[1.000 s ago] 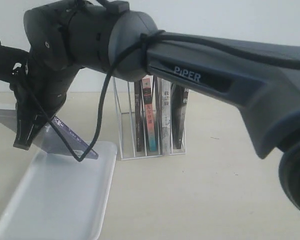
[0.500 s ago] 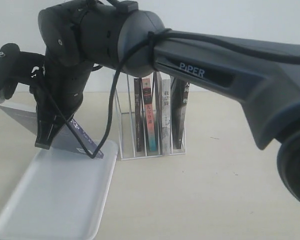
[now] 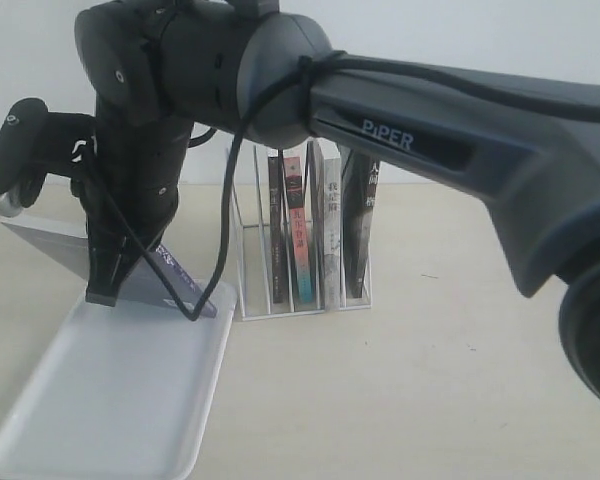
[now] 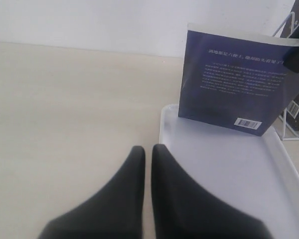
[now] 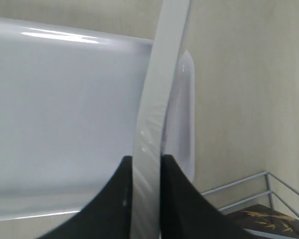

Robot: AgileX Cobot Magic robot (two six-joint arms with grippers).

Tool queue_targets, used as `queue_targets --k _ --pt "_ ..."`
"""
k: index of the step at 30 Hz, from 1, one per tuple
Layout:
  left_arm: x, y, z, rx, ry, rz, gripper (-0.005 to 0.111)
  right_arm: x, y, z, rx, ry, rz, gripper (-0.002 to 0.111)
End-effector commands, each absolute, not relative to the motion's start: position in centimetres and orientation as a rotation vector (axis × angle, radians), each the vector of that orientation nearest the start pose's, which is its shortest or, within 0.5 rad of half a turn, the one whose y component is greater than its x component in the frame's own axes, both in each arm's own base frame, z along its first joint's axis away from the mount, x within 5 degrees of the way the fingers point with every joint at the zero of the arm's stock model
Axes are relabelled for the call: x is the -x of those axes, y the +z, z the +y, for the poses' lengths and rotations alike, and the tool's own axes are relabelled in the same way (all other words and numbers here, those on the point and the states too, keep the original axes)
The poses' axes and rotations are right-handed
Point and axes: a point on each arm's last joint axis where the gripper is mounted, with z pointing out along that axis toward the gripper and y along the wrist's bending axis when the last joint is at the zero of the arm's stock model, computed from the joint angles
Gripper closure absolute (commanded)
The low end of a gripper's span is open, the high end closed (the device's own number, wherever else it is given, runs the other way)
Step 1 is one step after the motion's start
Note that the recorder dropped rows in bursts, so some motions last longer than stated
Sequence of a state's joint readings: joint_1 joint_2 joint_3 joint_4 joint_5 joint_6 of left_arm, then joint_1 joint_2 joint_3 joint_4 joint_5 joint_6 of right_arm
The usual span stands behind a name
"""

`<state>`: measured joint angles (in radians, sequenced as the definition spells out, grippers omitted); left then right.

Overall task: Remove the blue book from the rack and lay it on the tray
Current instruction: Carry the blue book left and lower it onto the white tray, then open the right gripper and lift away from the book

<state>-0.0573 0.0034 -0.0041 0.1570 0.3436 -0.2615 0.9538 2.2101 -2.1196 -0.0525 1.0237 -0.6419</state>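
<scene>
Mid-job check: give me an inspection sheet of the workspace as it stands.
Surface: beige table.
Job's things: blue book out of the rack, tilted over the tray's far end; contact unclear.
Clutter: other books upright in the rack.
End effectors: right end effector shut on the blue book's edge; left end effector shut, empty, over the table beside the tray.
Cables: black cable loops from the right arm down beside the book.
Surroundings: plain white wall.
</scene>
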Motion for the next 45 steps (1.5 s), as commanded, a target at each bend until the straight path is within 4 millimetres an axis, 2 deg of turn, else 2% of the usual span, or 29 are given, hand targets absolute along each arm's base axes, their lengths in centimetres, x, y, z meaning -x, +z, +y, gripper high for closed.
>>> queue_targets --k 1,10,12,17,20,30,35,40,45 --pt "-5.4 18.3 0.1 0.093 -0.084 1.820 0.103 -28.7 26.5 39.7 1.896 0.082 1.912 0.108" --pt "-5.4 18.3 0.1 0.093 -0.084 1.820 0.103 -28.4 26.3 39.4 1.927 0.083 1.956 0.108" --pt "-5.4 18.3 0.1 0.093 -0.084 1.820 0.103 -28.4 26.3 39.4 1.926 0.094 1.959 0.102" --pt "-5.4 18.3 0.1 0.093 -0.084 1.820 0.103 -28.3 26.3 39.4 1.927 0.094 1.960 0.071" --pt "-5.4 18.3 0.1 0.093 -0.084 1.820 0.103 -28.3 26.3 39.4 1.927 0.094 1.960 0.063" --pt "-5.4 18.3 0.1 0.093 -0.084 1.820 0.103 -28.2 26.5 39.8 1.884 0.171 1.969 0.062" --pt "-5.4 18.3 0.1 0.093 -0.084 1.820 0.103 -28.0 27.2 39.9 1.855 0.207 1.958 0.062" --pt "-5.4 18.3 0.1 0.093 -0.084 1.820 0.103 -27.7 28.9 39.4 1.832 0.214 1.931 0.062" --pt "-5.4 18.3 0.1 0.093 -0.084 1.820 0.103 -26.9 31.9 38.4 1.788 0.235 1.905 0.062"
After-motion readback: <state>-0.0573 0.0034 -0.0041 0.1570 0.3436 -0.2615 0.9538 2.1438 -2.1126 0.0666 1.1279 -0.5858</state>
